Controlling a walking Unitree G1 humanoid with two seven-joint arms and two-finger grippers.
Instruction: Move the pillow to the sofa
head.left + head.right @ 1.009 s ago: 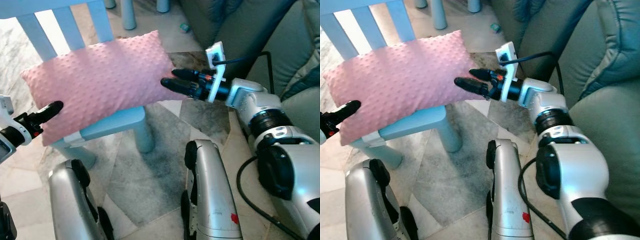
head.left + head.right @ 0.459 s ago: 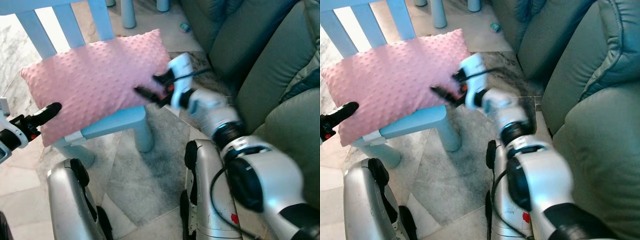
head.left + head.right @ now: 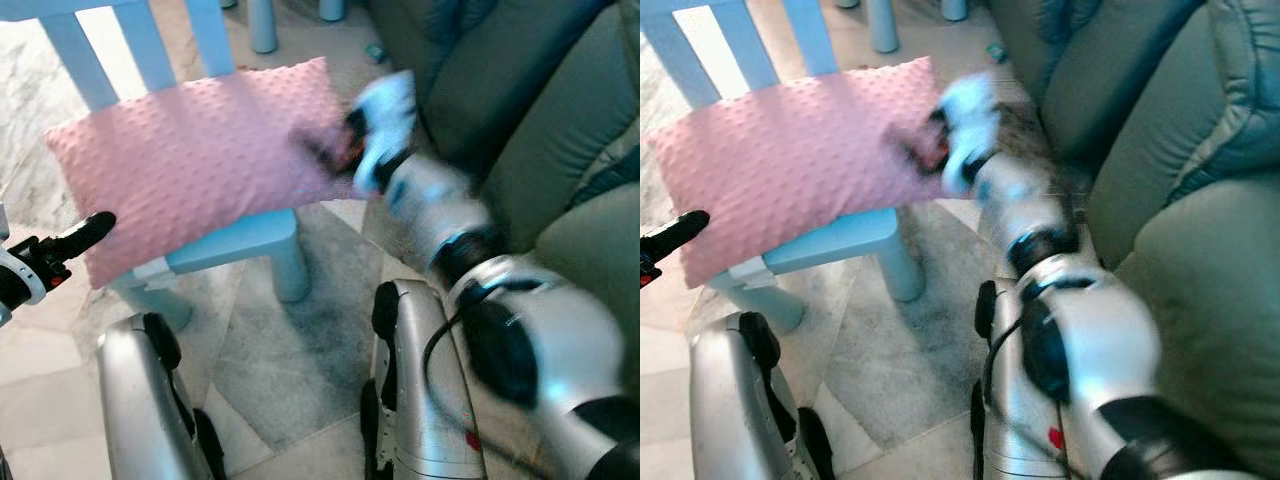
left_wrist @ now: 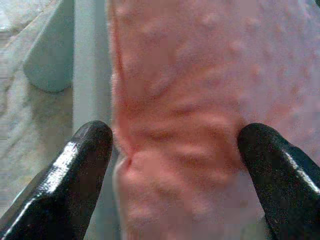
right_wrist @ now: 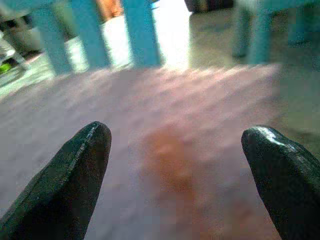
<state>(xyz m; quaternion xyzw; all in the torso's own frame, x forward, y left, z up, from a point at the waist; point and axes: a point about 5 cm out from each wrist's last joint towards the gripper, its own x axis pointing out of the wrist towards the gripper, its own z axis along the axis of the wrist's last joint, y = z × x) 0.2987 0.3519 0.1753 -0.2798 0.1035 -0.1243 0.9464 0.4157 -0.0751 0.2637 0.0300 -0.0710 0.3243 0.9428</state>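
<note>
Right gripper (image 5: 175, 165): fingers spread wide, holding nothing, poised over the sofa-side end of the pillow; arm motion-blurred in the head views.

Left gripper (image 4: 175, 165): fingers wide apart, straddling the near corner seam of the pillow, not closed on it.

Pillow (image 3: 190, 160): pink, dotted plush, standing on its long edge on the seat of the chair (image 3: 235, 240), resting against its back slats.

Chair: light blue, slatted, small, on a marble floor (image 3: 290, 350).

Sofa (image 3: 540, 110): grey-green, just beside the chair on the robot's right.

Risks, as judged: soft plush may slip from a shallow pinch at one corner; uneven grips could let the pillow sag or drag across the seat; a snag on the slats could tip the light chair.
</note>
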